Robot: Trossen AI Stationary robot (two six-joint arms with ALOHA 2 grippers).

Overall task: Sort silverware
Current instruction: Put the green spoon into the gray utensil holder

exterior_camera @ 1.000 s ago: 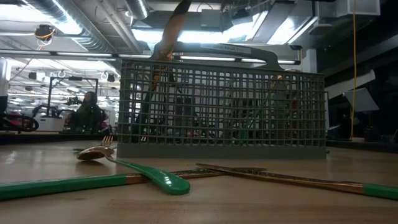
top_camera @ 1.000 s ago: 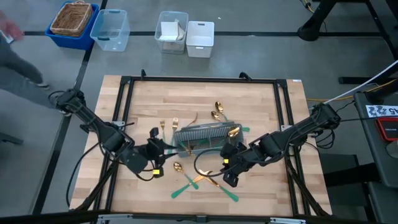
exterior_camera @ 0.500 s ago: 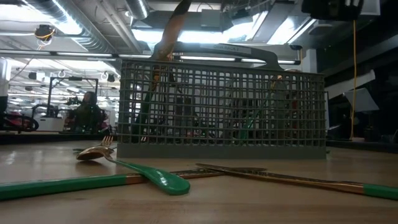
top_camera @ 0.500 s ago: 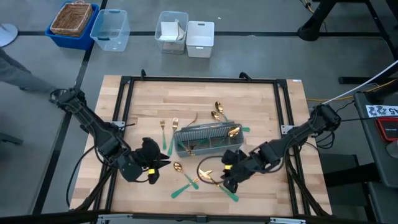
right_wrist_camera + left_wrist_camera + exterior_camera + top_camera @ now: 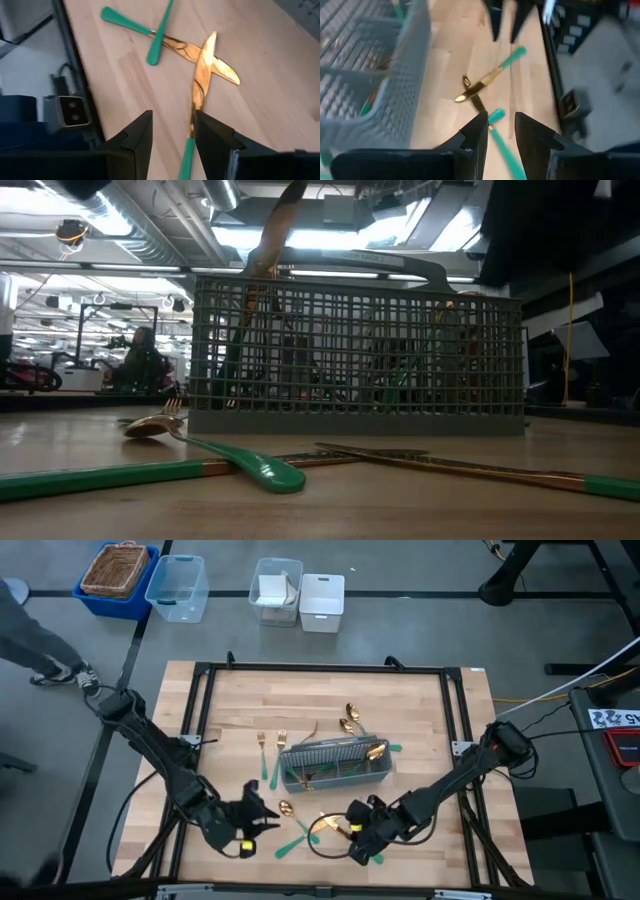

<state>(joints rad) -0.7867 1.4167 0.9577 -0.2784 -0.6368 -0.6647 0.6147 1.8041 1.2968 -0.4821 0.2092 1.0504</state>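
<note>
1. Silverware lies scattered on a pale wooden table (image 5: 420, 710) of butcher-block strips: shiny gold pieces, most with slim glossy green handles.
2. A grey mesh caddy (image 5: 335, 764) stands near the table's middle, a rectangular wire basket with a curved handle on top; a few pieces stand inside it, one gold spoon bowl (image 5: 376, 751) showing at its right end.
3. Two gold forks (image 5: 271, 745) lie just left of the caddy, and two gold spoons (image 5: 349, 720) lie just behind it.
4. In front of the caddy a small pile lies crossed: a spoon (image 5: 287, 809), a green-handled piece (image 5: 293, 843) and a gold knife (image 5: 200, 82) with a flat pointed blade lying over another piece.
5. The right gripper (image 5: 362, 843) hangs low over this pile; its dark fingers (image 5: 137, 137) stand slightly apart and hold nothing, the knife's green handle showing between them.
6. The left gripper (image 5: 258, 815) sits at the front left of the table beside the spoon, fingers (image 5: 475, 137) a little apart and empty.
7. Beyond the table stand a blue bin (image 5: 110, 585) holding a woven basket, a clear tub (image 5: 178, 588) and two white boxes (image 5: 300, 595).
8. A large 5 can be read on a white sign at the right edge.
</note>
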